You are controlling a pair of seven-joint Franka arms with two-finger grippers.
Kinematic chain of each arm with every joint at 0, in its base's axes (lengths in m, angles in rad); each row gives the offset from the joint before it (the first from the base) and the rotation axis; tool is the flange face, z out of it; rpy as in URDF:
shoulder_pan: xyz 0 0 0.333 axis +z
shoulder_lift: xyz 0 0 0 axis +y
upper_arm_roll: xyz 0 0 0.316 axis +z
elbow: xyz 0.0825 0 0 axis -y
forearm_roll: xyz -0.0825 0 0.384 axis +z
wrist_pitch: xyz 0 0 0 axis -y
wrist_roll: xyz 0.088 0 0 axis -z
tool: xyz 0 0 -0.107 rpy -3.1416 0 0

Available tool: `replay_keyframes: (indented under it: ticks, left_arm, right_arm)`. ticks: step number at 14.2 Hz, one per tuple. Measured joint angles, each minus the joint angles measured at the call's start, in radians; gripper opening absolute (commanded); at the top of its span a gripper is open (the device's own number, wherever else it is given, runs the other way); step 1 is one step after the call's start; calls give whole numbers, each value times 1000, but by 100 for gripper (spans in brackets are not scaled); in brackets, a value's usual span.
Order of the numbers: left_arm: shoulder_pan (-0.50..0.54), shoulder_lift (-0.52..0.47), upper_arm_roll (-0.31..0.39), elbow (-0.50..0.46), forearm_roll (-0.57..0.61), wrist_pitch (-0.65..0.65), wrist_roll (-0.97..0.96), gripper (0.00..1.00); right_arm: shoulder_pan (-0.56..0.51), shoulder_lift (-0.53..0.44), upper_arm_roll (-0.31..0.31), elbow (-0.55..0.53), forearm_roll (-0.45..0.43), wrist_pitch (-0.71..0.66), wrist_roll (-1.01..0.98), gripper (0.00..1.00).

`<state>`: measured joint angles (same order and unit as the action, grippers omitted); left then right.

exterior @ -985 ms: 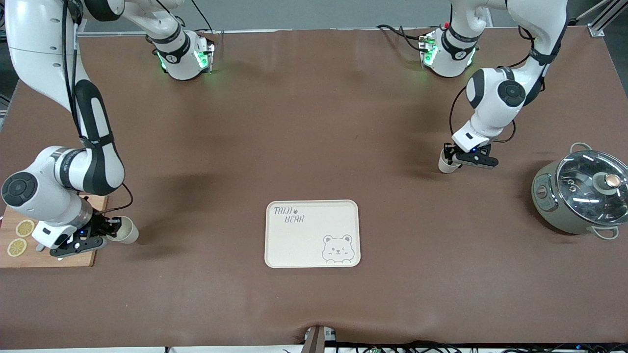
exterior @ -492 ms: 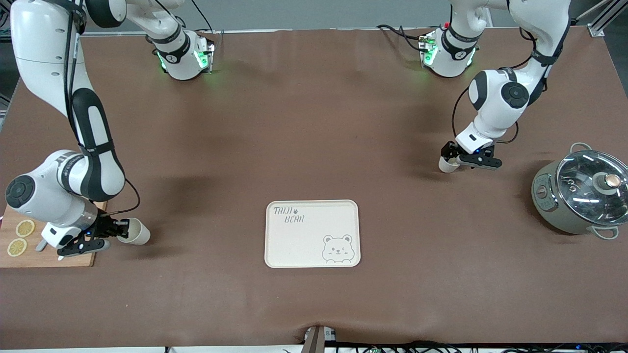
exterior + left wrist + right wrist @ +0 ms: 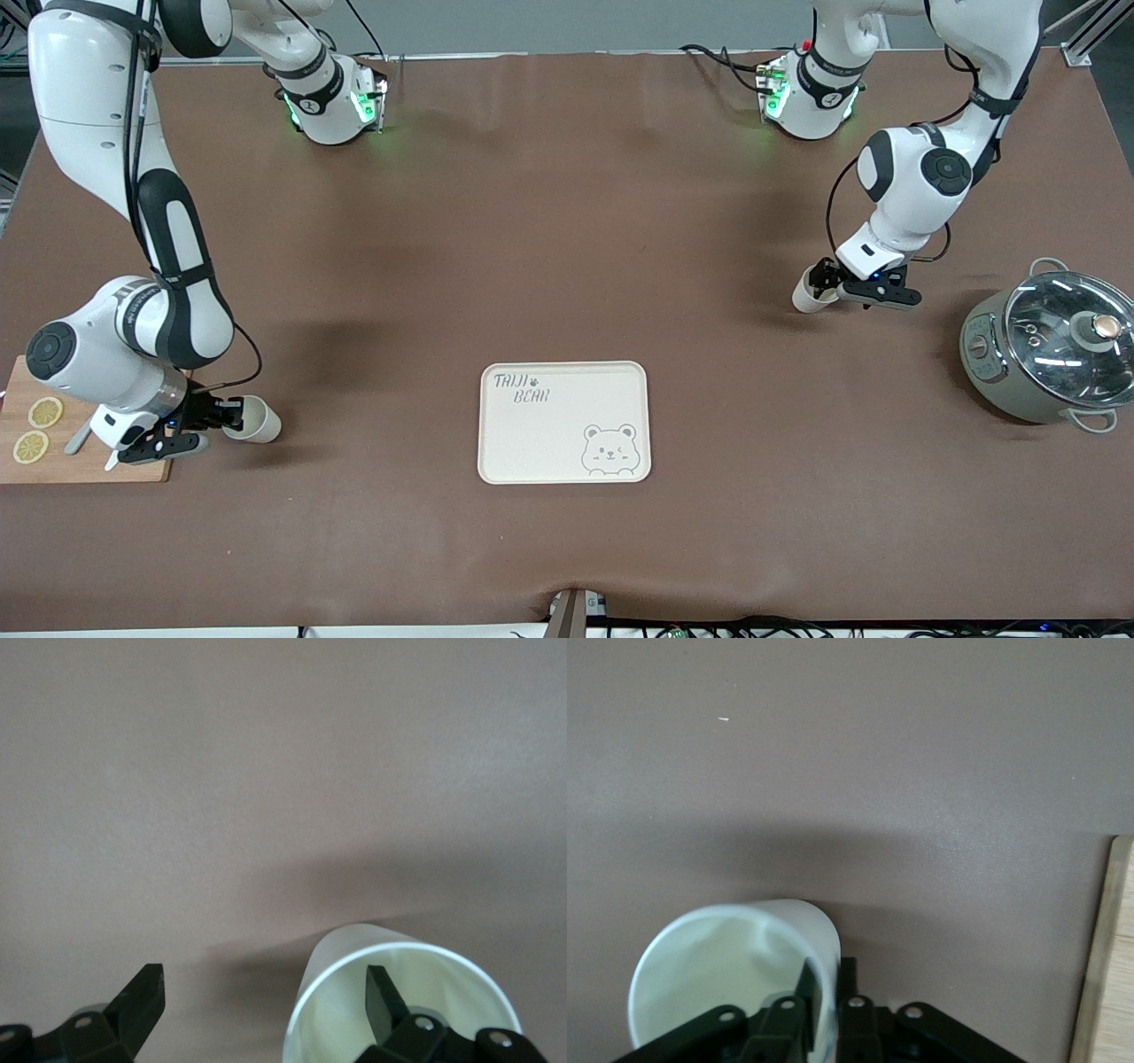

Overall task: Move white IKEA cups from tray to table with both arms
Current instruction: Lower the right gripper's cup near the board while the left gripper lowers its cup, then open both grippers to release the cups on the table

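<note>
- While the tray (image 3: pixel 564 423) sits bare near the tabletop's front edge, we are releasing both cups.
- Left gripper (image 3: pixel 828 283): jaws spread wide, one inside its cup (image 3: pixel 807 294); next, lift clear.
- Right gripper (image 3: pixel 215 424): jaws pinch the other cup's (image 3: pixel 258 421) wall; open fully.

Legible text, one item: hand-style grey lettering "TAIJI BEAR", in two lines with a small paw mark after the first word, printed on the cream-white tray (image 3: pixel 564 372) in the corner diagonally across from its cartoon bear drawing (image 3: pixel 609 450). No other readable text, label, brand or number appears.
</note>
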<state>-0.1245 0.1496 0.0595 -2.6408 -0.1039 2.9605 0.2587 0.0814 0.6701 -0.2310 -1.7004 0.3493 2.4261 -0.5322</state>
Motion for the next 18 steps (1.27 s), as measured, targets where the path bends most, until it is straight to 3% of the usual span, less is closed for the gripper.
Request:
replay_keyframes:
  ticks: [5, 10, 14, 18]
  left_arm:
    - [0, -82, 0, 25, 0, -144, 0, 100]
    - [0, -170, 0, 130, -2, -383, -5, 100]
    - [-8, -167, -2, 308, -4, -528, -92, 100]
    - [-29, -137, -18, 566, -4, -746, -199, 100]
  right_arm:
    - [0, -10, 0, 26, 1, -35, 0, 100]
    - [0, -128, -26, 87, -6, -298, -1, 100]
    - [3, -267, -36, 89, -138, -476, 72, 100]
    - [16, -409, -33, 90, -204, -638, 139, 100]
